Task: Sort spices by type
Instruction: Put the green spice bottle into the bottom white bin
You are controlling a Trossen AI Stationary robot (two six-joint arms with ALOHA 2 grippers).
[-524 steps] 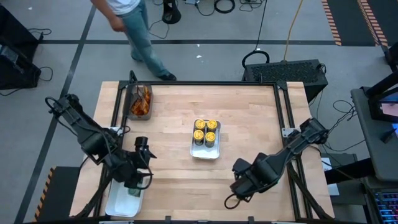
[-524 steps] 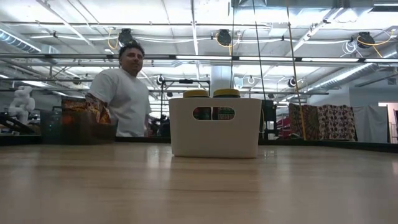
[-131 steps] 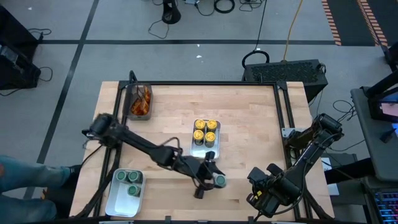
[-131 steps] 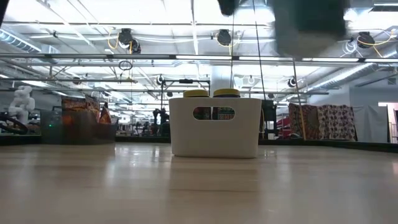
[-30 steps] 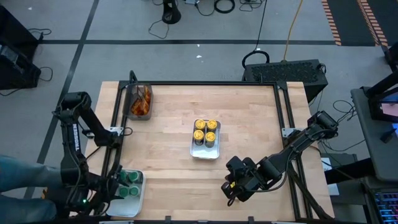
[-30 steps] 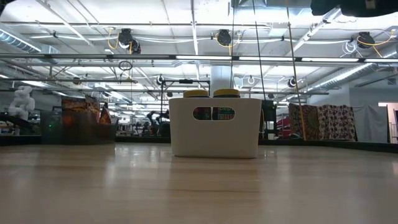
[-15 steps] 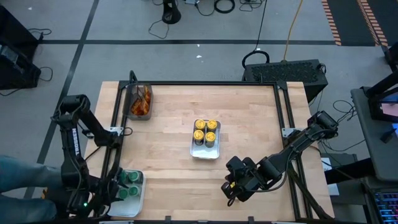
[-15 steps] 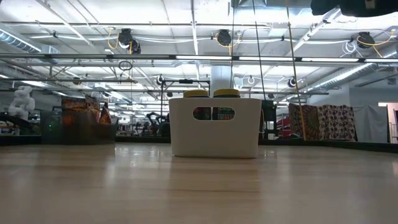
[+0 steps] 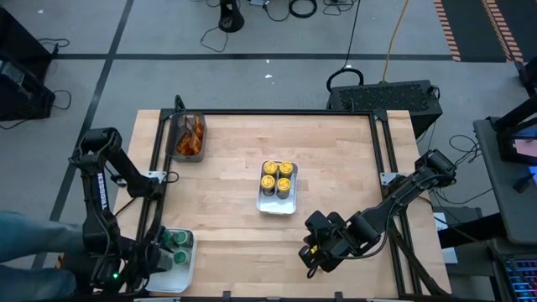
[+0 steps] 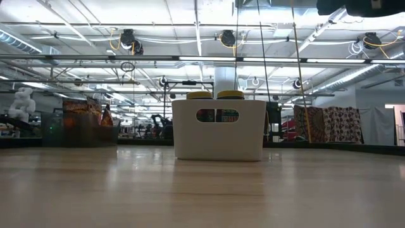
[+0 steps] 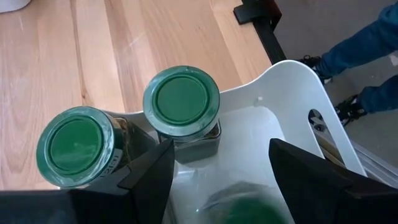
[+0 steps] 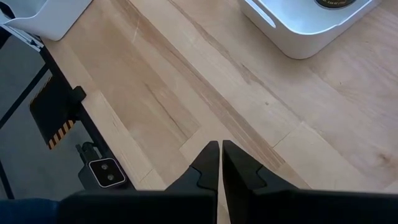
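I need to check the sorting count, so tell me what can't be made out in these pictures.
- Number of green-lidded round jars: the left wrist view cuts one off behind the left end effector; in the high view the left arm overlaps the white rectangular tray.
- Yellow-lidded round jars: the low view shows only two lids above the white tray's wall.
- Orange-brown packets: too small to count in the high view.

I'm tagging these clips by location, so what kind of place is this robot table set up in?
Most likely a large workshop or lab hall rather than a home: the low view shows a high ceiling with exposed pipes, the high view a grey floor with loose cables, and equipment racks stand beside the wooden table.
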